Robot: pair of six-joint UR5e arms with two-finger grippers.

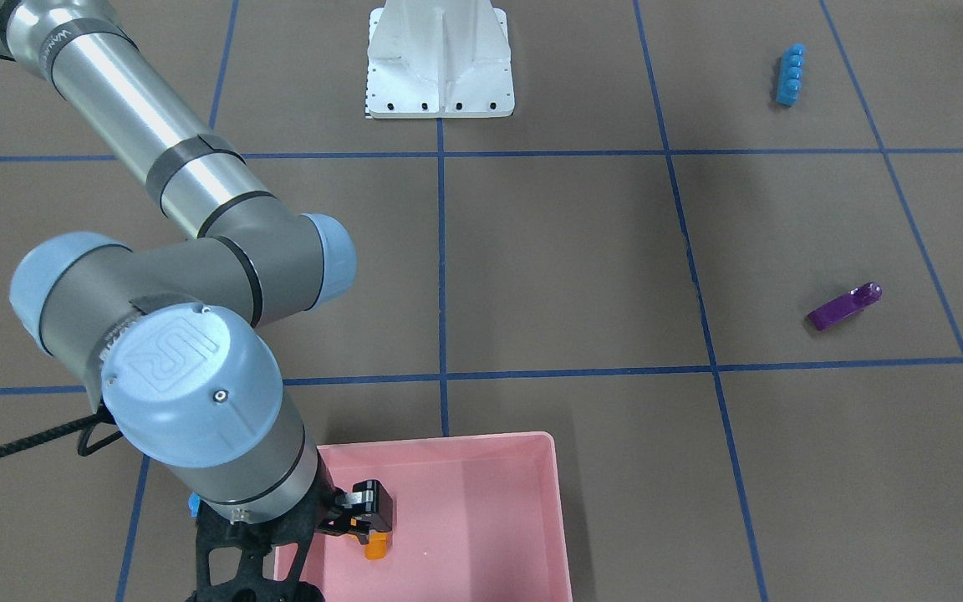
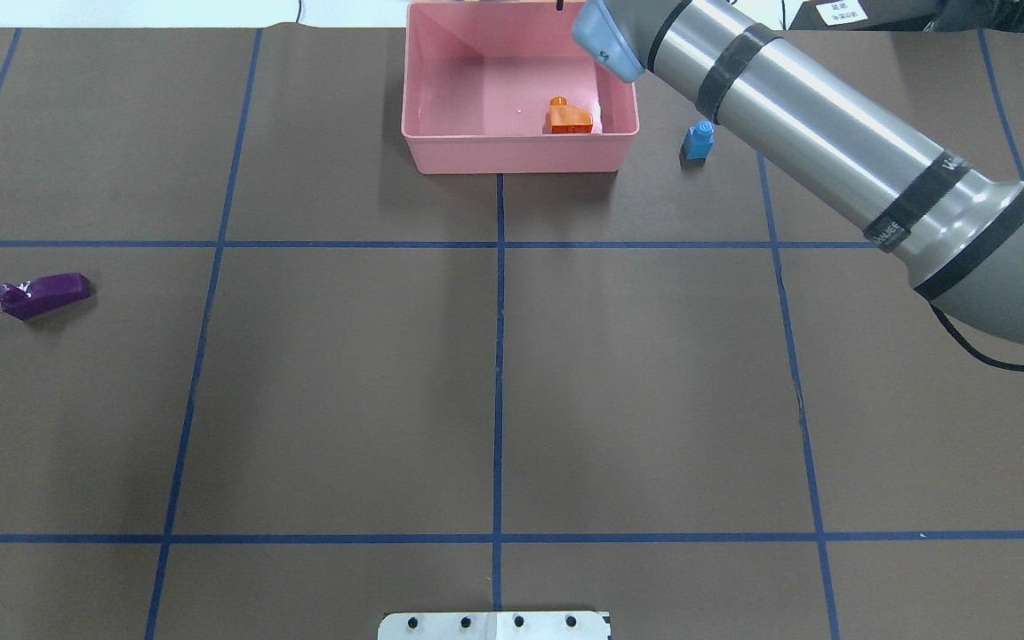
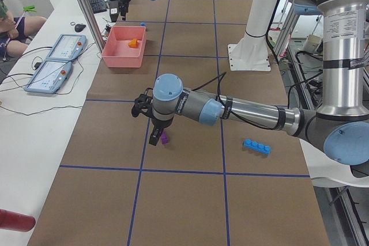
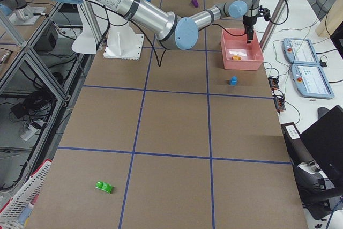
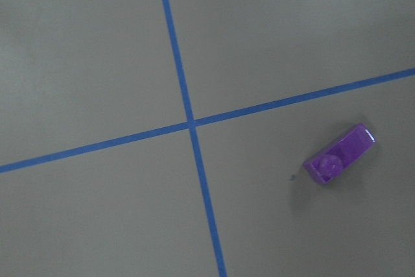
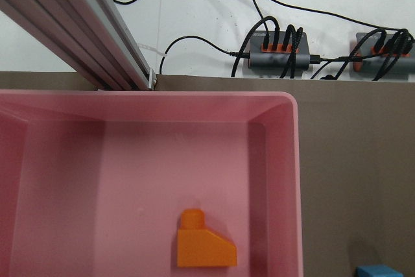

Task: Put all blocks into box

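A brown table gridded w/ blue tape set the scene: a white base at the robot's edge, two tablets and cable hubs beyond the far edge, an alu post by the box's back corner. The R arm reached across the table. In the front view its wrist hid one corner of the box and nearly all of the blue cube; overhead, a joint cap covered the box's far right corner. The pink box, shallow w/ rounded corners, sat at the far edge near ctr. In it lay the orange block, a stud at one end and a slope falling to the other, loose on the floor close to the box's right wall. The R gripper hung just above it; how wide its fingers stood could not be told. The blue cube stood stud-up just outside that wall, not touching it. The purple bar lay askew to the tape on the robot's left, well apart from the box, w/ the L gripper just beside it in the side view, its fingers' state unclear. The blue bar, four studs, lay nearer the robot; the green block lay far off at the right end.
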